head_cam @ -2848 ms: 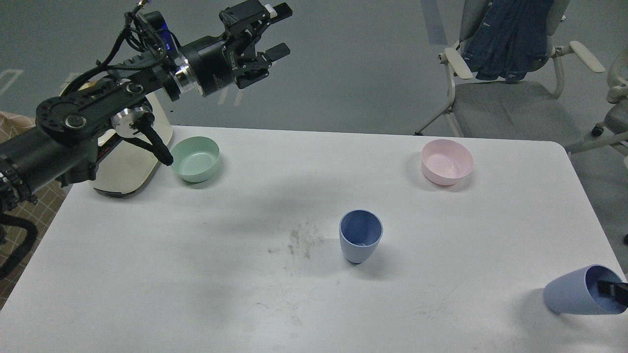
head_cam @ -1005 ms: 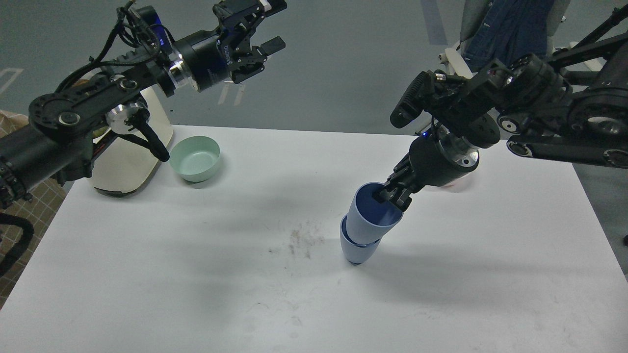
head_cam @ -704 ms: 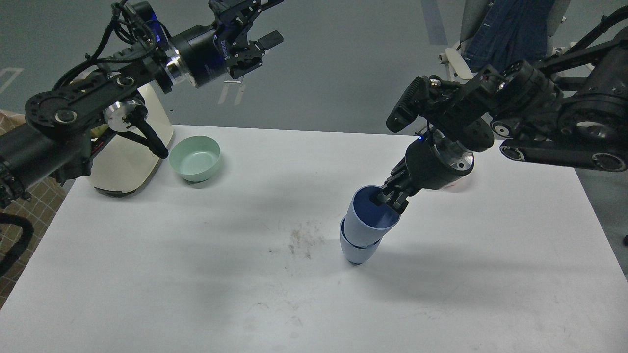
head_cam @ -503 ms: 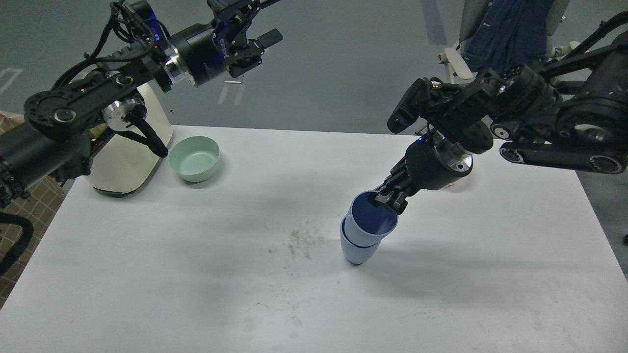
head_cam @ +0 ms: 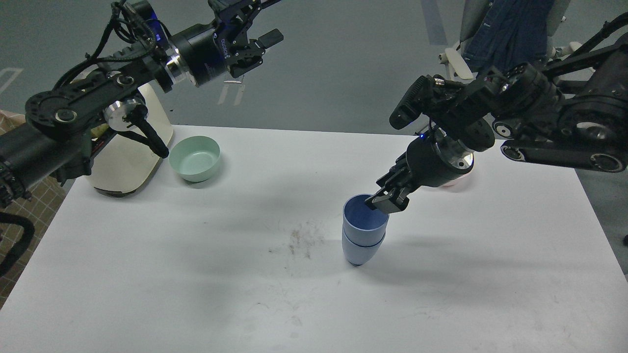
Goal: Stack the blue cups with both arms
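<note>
The white table (head_cam: 196,274) carries every item noted. The right arm (head_cam: 539,117) reaches in from the right, its gripper (head_cam: 385,201) at the rim of the upper blue cup (head_cam: 364,223); whether its jaws are apart or clamped on that rim cannot be told. The left arm (head_cam: 98,93) is raised above the far-left corner, its gripper (head_cam: 252,24) with jaws apart, holding nothing. The upper cup sits nested upright in the lower blue cup (head_cam: 360,252) near the table's centre. A mint-green bowl (head_cam: 195,158) stands far left.
</note>
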`<action>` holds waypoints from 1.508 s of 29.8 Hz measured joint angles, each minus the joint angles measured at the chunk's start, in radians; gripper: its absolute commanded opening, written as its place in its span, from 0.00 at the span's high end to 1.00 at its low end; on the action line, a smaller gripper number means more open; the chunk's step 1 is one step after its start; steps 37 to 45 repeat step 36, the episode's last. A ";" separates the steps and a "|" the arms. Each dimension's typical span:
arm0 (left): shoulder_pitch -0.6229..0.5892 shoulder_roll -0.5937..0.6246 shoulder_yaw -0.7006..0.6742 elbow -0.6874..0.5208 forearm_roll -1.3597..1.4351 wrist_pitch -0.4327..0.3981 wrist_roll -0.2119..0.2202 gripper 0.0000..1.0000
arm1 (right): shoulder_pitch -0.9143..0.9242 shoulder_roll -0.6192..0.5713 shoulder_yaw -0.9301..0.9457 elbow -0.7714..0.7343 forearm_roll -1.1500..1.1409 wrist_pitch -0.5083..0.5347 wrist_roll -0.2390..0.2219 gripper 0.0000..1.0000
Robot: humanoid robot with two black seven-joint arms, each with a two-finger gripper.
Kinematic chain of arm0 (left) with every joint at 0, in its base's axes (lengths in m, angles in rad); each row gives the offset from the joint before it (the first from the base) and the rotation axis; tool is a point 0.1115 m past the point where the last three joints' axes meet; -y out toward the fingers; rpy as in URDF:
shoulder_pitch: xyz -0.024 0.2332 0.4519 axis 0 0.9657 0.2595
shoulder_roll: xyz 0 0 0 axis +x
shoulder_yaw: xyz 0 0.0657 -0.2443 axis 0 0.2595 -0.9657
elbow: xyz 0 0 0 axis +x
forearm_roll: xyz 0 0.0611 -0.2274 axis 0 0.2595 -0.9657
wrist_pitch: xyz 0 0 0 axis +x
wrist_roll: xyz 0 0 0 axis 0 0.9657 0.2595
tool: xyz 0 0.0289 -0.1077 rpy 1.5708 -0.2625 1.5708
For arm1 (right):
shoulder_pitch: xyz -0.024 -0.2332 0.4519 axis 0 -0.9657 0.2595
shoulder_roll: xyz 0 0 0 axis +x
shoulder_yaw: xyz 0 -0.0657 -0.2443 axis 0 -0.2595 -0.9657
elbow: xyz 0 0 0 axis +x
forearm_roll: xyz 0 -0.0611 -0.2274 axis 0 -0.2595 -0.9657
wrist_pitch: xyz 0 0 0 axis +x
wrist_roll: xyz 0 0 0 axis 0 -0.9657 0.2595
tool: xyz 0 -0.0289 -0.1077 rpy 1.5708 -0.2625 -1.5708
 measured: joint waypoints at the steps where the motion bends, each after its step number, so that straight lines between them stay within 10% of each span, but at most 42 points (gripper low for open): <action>1: 0.000 0.000 0.000 0.002 0.000 0.000 0.000 0.11 | 0.002 -0.006 0.007 -0.024 0.039 -0.001 0.000 0.08; 12: 0.069 -0.014 -0.086 0.094 -0.027 0.000 0.000 0.02 | -0.322 -0.163 0.507 -0.373 0.549 0.004 0.000 0.03; 22: 0.175 -0.104 -0.190 0.231 -0.093 0.000 0.000 0.02 | -0.808 -0.045 1.213 -0.645 0.606 0.030 0.000 0.01; 45: 0.289 -0.229 -0.277 0.378 -0.270 0.000 0.042 0.02 | -0.988 0.137 1.457 -0.794 0.667 0.117 0.000 0.00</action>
